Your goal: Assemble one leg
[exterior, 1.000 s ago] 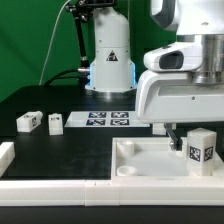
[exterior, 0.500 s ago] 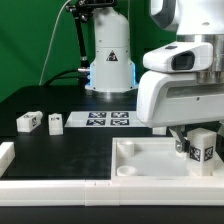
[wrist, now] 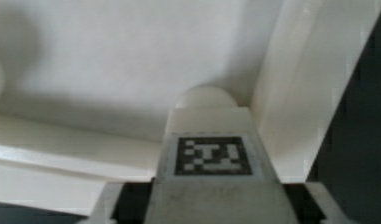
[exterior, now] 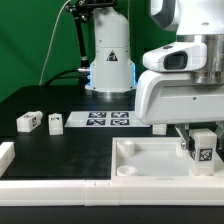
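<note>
- The leg (exterior: 201,147) is standing upright in the tray-like part (exterior: 140,160), near its corner on the exterior view's right.
- The gripper (exterior: 200,140) is clamping it by the sides.
- It is risking jamming if tilted off the socket.

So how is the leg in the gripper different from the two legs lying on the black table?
The held leg stands upright between the gripper fingers, in the white tray; the two loose legs lie on their sides on the black table, untouched. The held leg is at the exterior view's right, the loose ones at its left. All three are small white blocks with a black-and-white tag.
</note>
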### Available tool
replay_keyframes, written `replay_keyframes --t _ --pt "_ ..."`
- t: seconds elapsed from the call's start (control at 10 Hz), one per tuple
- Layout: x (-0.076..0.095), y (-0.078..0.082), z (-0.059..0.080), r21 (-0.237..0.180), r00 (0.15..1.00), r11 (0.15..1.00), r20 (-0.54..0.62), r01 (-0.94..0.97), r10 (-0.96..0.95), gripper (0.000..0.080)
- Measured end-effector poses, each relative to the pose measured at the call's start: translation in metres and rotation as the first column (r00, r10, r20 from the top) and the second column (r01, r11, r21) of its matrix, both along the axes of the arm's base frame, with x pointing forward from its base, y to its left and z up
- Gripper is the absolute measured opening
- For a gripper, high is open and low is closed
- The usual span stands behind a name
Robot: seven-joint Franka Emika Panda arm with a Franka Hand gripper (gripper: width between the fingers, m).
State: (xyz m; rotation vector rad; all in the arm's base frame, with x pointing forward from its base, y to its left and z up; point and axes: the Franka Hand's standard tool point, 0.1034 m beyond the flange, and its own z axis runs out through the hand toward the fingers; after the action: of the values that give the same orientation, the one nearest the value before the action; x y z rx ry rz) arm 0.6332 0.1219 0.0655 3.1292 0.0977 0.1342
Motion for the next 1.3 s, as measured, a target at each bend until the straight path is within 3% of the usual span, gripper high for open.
replay_keyframes --t 0.2,0.4,0.5,0.8,0.9,1.0,1.2,1.3 --pt "-0.0006 -0.0010 0.0000 0.030 0.969 0.968 0.014 0.248 -0.248 0.0290" --pt "-0.0013 -0.0030 0.0001 0.092 0.846 0.843 0.013 0.530 -0.534 0.0290" --pt "-0.0009 -0.0030 0.0001 0.110 0.812 0.808 0.011 0.579 -0.584 0.0290" --pt "-0.0026 0.0009 -0.0002 0.133 0.540 0.533 -0.026 0.836 -0.841 0.0290" --pt "-0.0028 0.0011 0.0000 0.132 0.514 0.507 -0.026 0.852 -0.857 0.0290" --pt "-0.0027 0.0010 0.0000 0.135 0.506 0.498 -0.030 0.856 -0.862 0.0290" --pt "-0.0027 0.0020 0.0014 0.115 0.606 0.600 -0.024 0.792 -0.795 0.0526" --pt "-0.0011 0.0018 0.0033 0.101 0.708 0.704 -0.012 0.703 -0.706 0.0526"
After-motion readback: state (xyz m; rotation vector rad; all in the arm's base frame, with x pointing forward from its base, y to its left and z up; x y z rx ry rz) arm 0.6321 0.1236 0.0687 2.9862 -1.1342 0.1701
